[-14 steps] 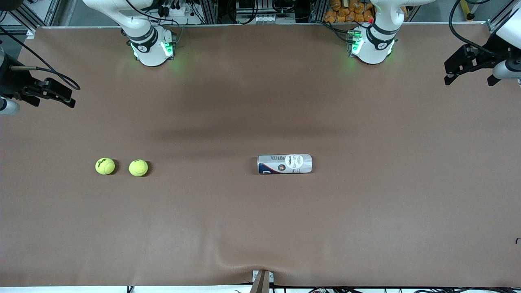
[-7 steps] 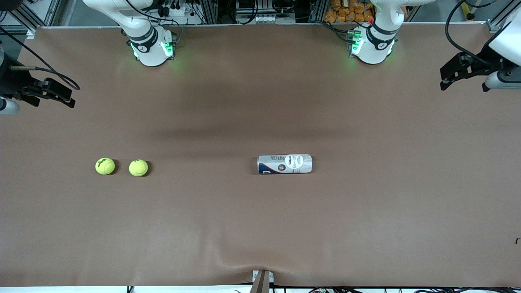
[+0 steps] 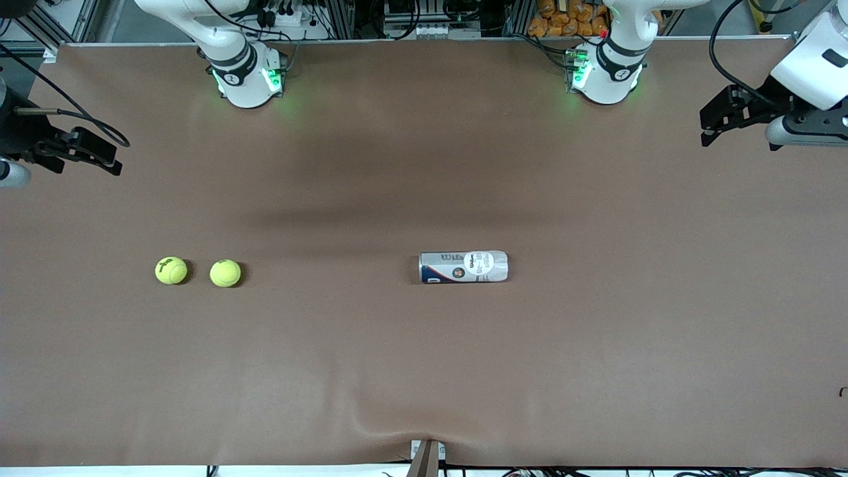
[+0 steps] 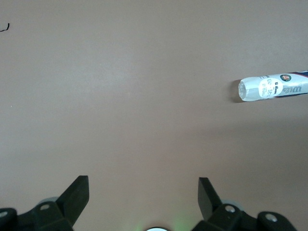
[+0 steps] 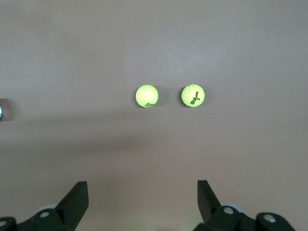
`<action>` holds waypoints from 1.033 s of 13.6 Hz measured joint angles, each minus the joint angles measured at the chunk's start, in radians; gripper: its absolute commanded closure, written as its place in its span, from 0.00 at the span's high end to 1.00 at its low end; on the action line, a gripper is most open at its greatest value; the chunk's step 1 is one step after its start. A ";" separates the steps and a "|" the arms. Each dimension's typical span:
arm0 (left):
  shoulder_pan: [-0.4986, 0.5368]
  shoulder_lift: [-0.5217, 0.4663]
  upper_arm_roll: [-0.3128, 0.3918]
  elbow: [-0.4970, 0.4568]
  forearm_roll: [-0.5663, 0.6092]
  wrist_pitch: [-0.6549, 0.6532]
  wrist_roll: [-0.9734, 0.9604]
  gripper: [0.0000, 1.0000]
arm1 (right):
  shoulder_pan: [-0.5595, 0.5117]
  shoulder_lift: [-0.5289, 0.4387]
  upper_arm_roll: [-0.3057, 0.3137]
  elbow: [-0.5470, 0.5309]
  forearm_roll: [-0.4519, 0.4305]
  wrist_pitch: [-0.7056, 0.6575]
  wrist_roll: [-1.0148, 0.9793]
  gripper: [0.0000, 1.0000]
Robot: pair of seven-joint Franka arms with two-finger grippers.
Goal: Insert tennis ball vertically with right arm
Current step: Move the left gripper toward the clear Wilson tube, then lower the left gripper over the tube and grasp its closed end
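Note:
Two yellow-green tennis balls lie side by side on the brown table toward the right arm's end; the right wrist view shows both. A white and blue Wilson ball can lies on its side near the table's middle, also seen in the left wrist view. My right gripper hangs open and empty over the table's edge at its own end, well apart from the balls. My left gripper is open and empty over bare table at its end.
Both arm bases stand along the table edge farthest from the front camera. A metal clamp grips the nearest edge, where the brown cover wrinkles. A small black mark sits at the left arm's end.
My left arm has swung inward from its end of the table toward the middle. The right arm, the balls and the can have not moved.

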 measured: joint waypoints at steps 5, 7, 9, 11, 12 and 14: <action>-0.018 0.004 -0.002 0.001 0.000 -0.001 0.000 1.00 | 0.000 0.000 -0.001 0.000 0.000 0.000 0.000 1.00; -0.054 0.020 -0.004 0.000 0.000 -0.002 -0.002 1.00 | 0.000 0.000 -0.001 0.000 0.000 0.000 0.000 1.00; -0.107 0.050 -0.006 0.000 0.000 -0.002 -0.004 1.00 | 0.000 0.000 -0.001 0.000 0.000 0.000 0.000 1.00; -0.165 0.090 -0.008 0.000 0.000 -0.001 -0.006 1.00 | 0.000 0.000 -0.001 0.000 0.000 -0.001 0.000 1.00; -0.191 0.109 -0.009 0.000 0.000 -0.001 -0.006 1.00 | 0.000 0.000 -0.002 0.000 0.000 -0.001 0.000 1.00; -0.247 0.147 -0.010 0.001 0.004 0.000 -0.006 1.00 | 0.000 0.001 -0.002 0.000 0.000 -0.001 0.000 1.00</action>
